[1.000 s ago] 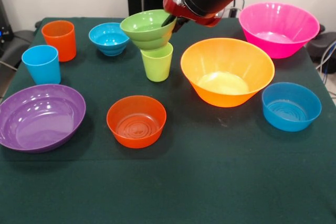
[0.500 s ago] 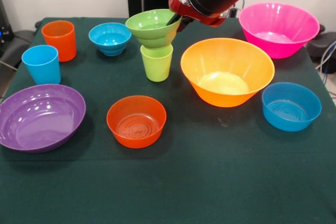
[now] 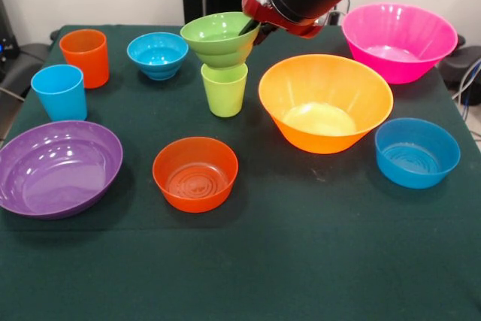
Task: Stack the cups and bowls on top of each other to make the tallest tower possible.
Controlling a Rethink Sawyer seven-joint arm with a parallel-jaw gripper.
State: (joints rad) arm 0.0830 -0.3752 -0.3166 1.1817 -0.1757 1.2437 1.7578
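My gripper [image 3: 249, 29] grips the right rim of the small green bowl [image 3: 213, 41], one dark finger inside the bowl. The bowl is upright, its base at the mouth of the lime green cup [image 3: 224, 92] standing at the table's far middle; I cannot tell whether it rests on the cup. The orange cup [image 3: 86, 58] and the light blue cup [image 3: 59, 94] stand at the left. The small blue bowl [image 3: 156, 56] is at the far left of the lime cup.
The purple bowl [image 3: 56, 169] lies near left and the medium orange bowl [image 3: 195, 175] in the near middle. The yellow-orange bowl [image 3: 325, 103] sits just right of the lime cup, the pink bowl [image 3: 398, 41] far right, the medium blue bowl [image 3: 416, 153] right.
The gripper carried the green bowl a little to the right, from off-centre over the lime cup to centred on its mouth. In the last half second almost nothing moved.
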